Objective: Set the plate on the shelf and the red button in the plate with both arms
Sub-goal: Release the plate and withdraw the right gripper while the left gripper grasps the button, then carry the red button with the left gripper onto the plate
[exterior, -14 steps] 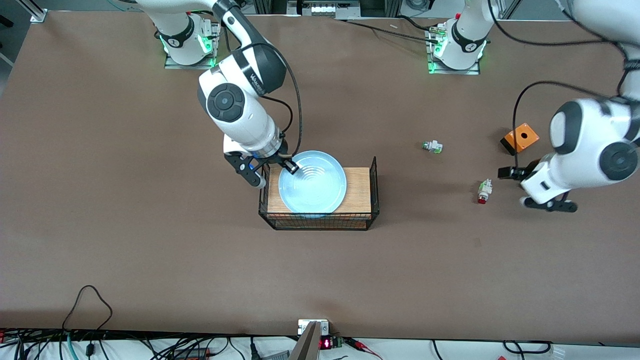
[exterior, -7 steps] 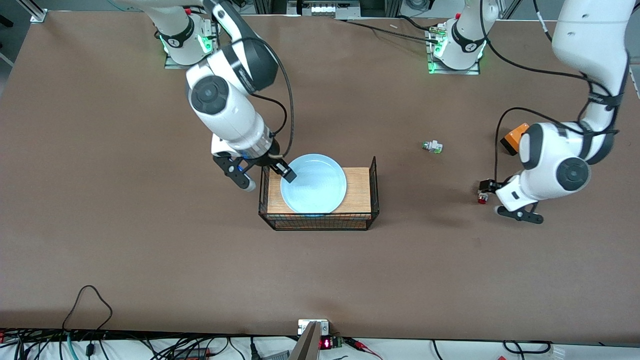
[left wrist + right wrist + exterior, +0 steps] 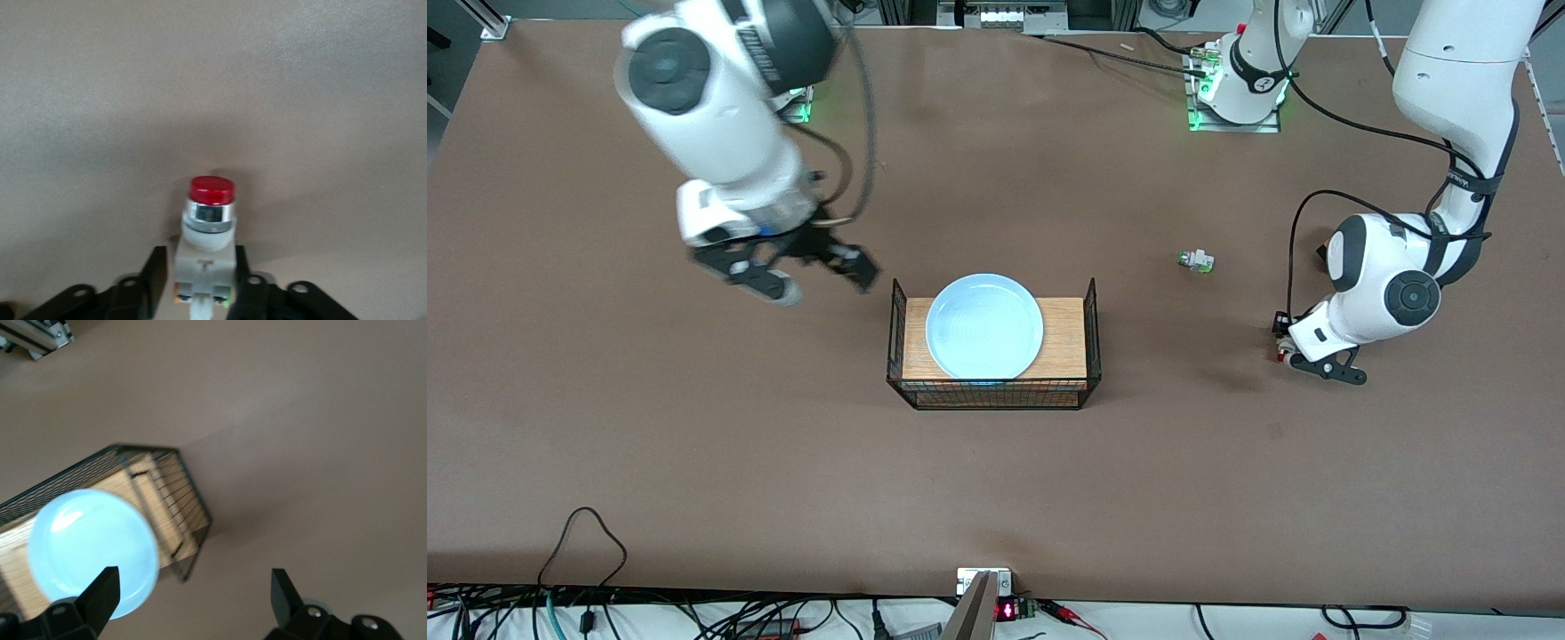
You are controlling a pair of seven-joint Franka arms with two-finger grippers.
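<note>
The pale blue plate (image 3: 984, 325) lies flat inside the wire basket (image 3: 993, 393), on its wooden floor. My right gripper (image 3: 815, 276) hangs open and empty over the bare table beside the basket, toward the right arm's end. In the right wrist view the plate (image 3: 93, 550) and basket (image 3: 190, 500) show below the wide-spread right gripper (image 3: 193, 583). My left gripper (image 3: 1285, 348) is down at the table toward the left arm's end. In the left wrist view, the left gripper (image 3: 198, 261) has its fingers closing in on both sides of the red button's (image 3: 210, 223) whitish body, red cap pointing away.
A small white part with a green tip (image 3: 1196, 260) lies on the table between the basket and the left arm, farther from the front camera than the button. Cables run along the table's front edge (image 3: 587, 533).
My right gripper let go of the plate, opened and rose away from the basket. The plate settled flat in it. My left gripper moved onto the red button and began closing on it.
</note>
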